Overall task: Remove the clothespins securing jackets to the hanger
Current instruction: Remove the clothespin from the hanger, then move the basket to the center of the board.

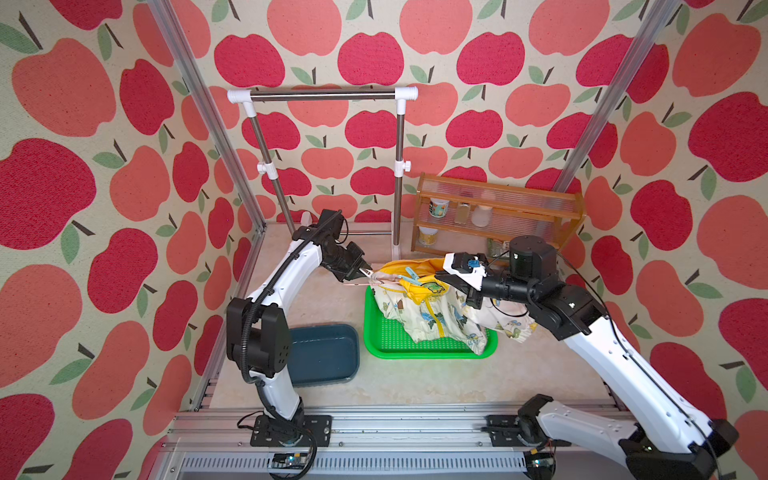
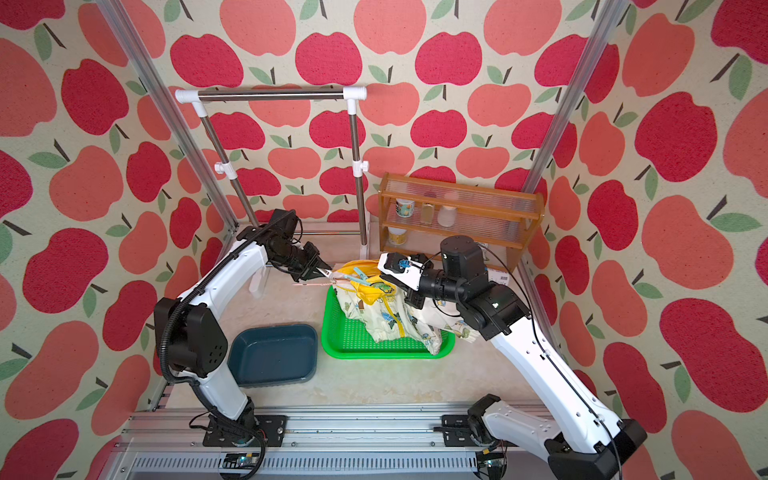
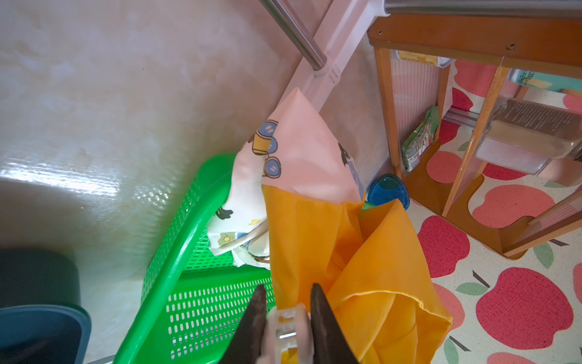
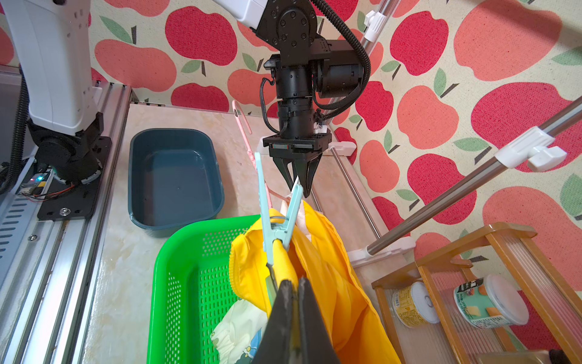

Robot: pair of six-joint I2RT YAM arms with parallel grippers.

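Left gripper (image 3: 288,286): clenched on a small pale plastic piece, ribbed, with a glint like a spring. By judgement this is the second clothespin (image 3: 285,324), its colour washed out.
Right gripper (image 4: 294,280): clenched flat on the yellow hood edge of the jacket (image 1: 432,316), whose lower part lies in the green tray (image 1: 390,337).
Blue clothespin (image 4: 274,233): free of both claws. Its nose bites the yellow edge just beside the right fingertips, and its two handles spread as a V and point away from them.
Hanger (image 1: 356,285): a thin pink wire that comes out of the jacket on the side of the left arm, just beside the left gripper.
Deciding relation: the gripped clip lies in line with the left jaws, its nose toward the jacket, which is directly beyond the fingertips. The next move seems to need a pull back along this axis, away from the cloth, while the right gripper gives the counter-hold.
Nearer arm: the left for the gripped clip, the right for the blue one.
Left wrist view: shows the grip itself, but not the blue clothespin.
Right wrist view: shows the blue clothespin whole and the left jaws from the front, with only a white sliver between them.
Top views: both show the two grippers facing each other across the jacket, and the dark blue bin (image 1: 324,353) well apart, on the left arm's side.
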